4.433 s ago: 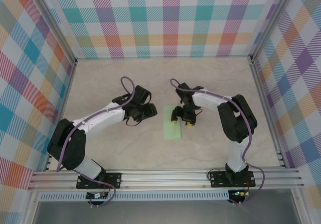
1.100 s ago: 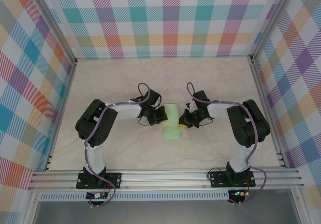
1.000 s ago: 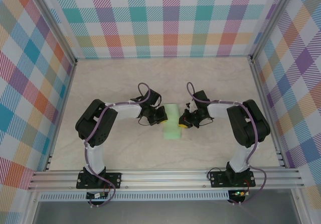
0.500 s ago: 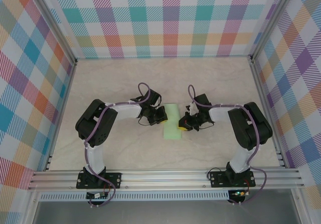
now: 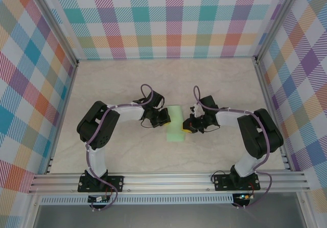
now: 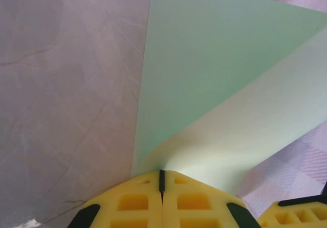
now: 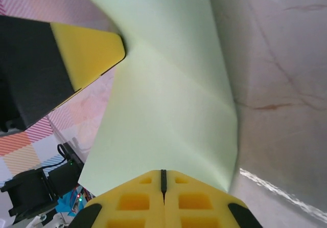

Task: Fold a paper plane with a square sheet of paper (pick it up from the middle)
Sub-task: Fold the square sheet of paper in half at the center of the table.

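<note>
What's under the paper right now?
Table shows beside the paper, whose lifted edges are pinched by the left end effector and right end effector. Beneath its middle is covered.

My yellow foam pads (image 6: 135, 202), a pale mint-green thin paper sheet (image 6: 204, 85), a beige veined tabletop (image 5: 127, 80), multicoloured plaid walls (image 5: 173, 18) at twelve o'clock.

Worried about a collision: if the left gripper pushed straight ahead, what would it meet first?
The paper, pinched in the shut left gripper. Beyond it, probably the right gripper, which grips the opposite edge facing this way, though depth is hard to judge.
</note>
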### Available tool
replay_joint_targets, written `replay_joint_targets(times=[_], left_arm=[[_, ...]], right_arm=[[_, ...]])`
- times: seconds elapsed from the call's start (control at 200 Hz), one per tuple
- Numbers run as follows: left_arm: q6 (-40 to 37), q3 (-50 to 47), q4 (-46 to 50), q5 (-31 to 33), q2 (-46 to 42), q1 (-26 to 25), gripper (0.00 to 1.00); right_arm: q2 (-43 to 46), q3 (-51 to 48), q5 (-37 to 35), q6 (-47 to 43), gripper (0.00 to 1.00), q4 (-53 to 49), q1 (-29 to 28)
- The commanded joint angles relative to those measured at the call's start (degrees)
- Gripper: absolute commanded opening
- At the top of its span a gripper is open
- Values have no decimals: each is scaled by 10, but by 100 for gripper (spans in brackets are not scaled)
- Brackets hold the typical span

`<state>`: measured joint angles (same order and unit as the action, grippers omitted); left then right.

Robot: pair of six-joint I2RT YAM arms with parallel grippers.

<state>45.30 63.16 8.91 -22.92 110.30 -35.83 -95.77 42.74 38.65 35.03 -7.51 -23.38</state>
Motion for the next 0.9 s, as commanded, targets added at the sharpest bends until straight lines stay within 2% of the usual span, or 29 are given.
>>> replay_joint_targets(times=[0.0,0.235,0.605,0.895], left_arm=[[-14,-20,65,47,20,-7,0],[-16,-22,65,49,19,-7,0],[-18,-25,84,51,18,-7,0],[-22,-20,87,50,21,-7,0]], right_arm=[[-11,-20,13,-16,0,4,-5],[-57,-26,-18,-24,0,-3,-6],[21,-37,7,-29,0,-17,-26],[-10,-67,-59,-49,0,-32,-36]])
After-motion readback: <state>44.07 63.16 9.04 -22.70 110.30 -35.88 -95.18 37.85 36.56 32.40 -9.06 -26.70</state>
